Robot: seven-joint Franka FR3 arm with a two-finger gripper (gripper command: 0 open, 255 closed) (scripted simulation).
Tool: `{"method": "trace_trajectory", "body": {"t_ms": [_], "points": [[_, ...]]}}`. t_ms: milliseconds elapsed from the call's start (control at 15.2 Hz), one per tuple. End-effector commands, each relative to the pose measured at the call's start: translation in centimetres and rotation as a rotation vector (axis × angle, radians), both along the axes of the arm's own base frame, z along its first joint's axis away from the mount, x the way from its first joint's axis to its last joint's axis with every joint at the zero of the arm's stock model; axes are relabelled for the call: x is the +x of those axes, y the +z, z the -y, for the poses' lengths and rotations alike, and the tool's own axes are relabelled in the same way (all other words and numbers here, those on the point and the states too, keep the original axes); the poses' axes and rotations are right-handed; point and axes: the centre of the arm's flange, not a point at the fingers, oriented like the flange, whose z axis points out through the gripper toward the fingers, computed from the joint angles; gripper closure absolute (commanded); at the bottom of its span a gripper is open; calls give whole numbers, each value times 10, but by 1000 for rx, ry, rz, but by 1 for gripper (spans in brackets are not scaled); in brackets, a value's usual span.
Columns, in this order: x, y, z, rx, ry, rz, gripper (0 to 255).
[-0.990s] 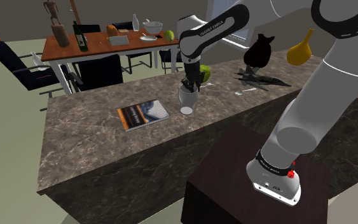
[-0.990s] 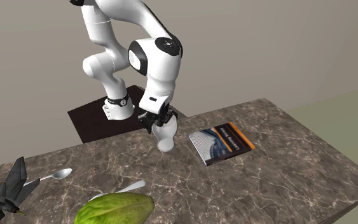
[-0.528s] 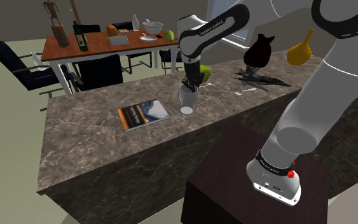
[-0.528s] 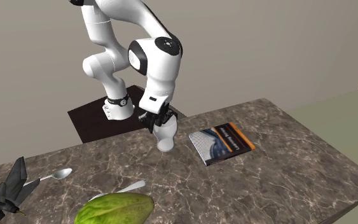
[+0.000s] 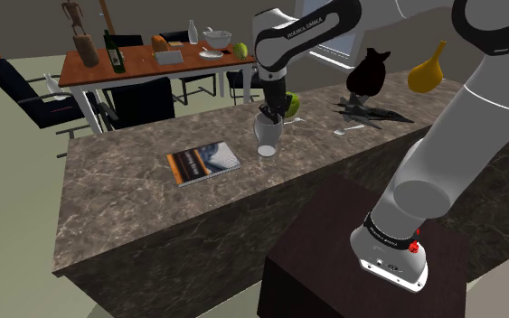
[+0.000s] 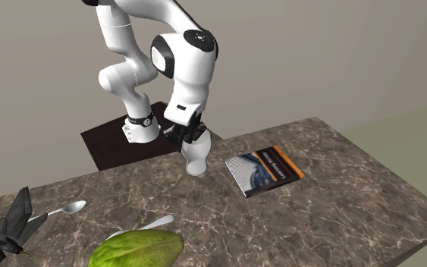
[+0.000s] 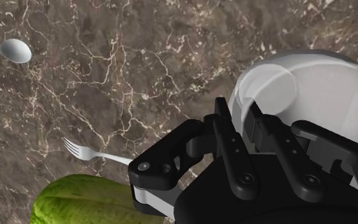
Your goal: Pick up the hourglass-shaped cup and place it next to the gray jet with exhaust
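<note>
Tableware and produce lie on the dark marble table [image 5: 135,208] around the white hourglass-shaped cup [image 5: 267,140]: a book [image 6: 265,171] just beside it on the second exterior view's right, and on the other side a fork [image 7: 98,153], a spoon [image 6: 67,207] and a green papaya-like fruit [image 6: 137,249]. These three lie between the cup and the dark gray jet [image 6: 3,227], which rests well apart from the cup near the table's edge. The cup stands near the table's middle with its long axis close to vertical, mouth up and base down by the marble; whether the base touches cannot be told. The end effector [image 7: 238,118] points down onto it, fingers nearly closed and pinching the rim, one inside the mouth and one outside.
</note>
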Motion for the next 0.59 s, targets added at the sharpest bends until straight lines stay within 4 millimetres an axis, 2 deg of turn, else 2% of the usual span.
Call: {"method": "trace_trajectory", "body": {"t_ms": [0,528], "points": [[0,12,0,0,0,0,255],[0,54,0,0,0,0,255]]}}
